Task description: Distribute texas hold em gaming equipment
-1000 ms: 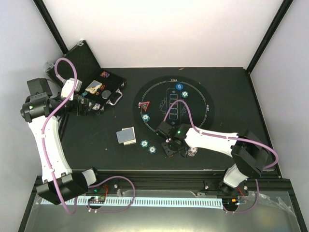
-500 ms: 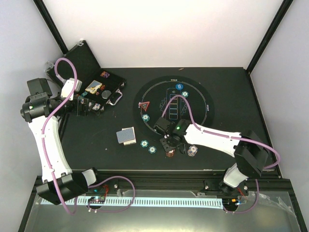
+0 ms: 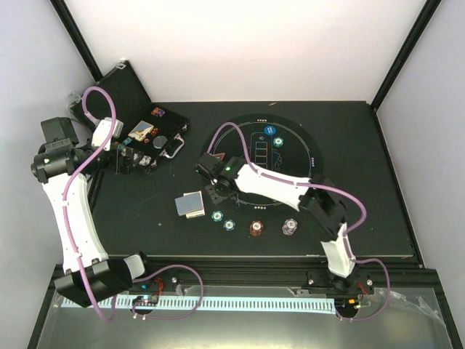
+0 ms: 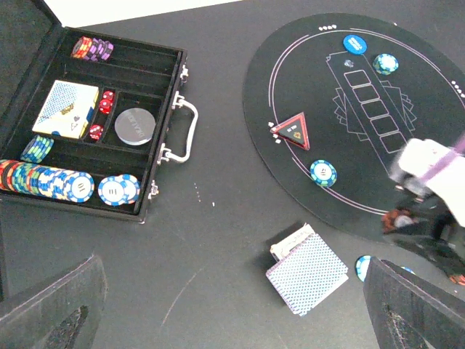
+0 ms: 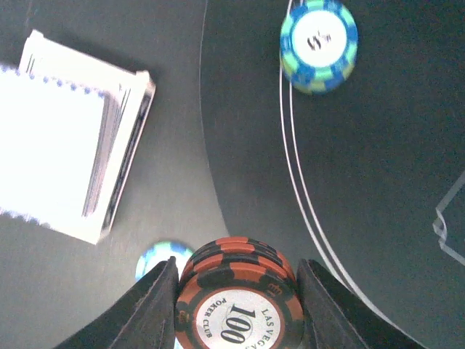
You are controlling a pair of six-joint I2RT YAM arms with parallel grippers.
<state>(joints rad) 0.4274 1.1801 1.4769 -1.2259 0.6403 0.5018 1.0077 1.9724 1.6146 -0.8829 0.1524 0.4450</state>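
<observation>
- Top: right gripper (image 3: 218, 190), swung left, is hovering at the mat (image 3: 301, 138) edge; a red chip (image 3: 256, 227) is still lying beside the white chip (image 3: 290, 227).
- Left wrist: left gripper (image 4: 232, 313) is gaping wide, empty, near the case (image 4: 145, 73).
- Right wrist: fingers (image 5: 156, 305) are clamping a red stack (image 5: 240, 305); dealing is probably continuing.

Outside the case (image 4: 22, 43) we count four teal chips (image 3: 278, 142), one loose brown-red chip (image 3: 256, 227), one brown-red stack (image 5: 236, 309), one white-grey chip (image 3: 290, 227) — plus one blue disc (image 3: 269, 130), one red triangle marker (image 4: 294, 131), one card pile (image 3: 190, 204).
</observation>
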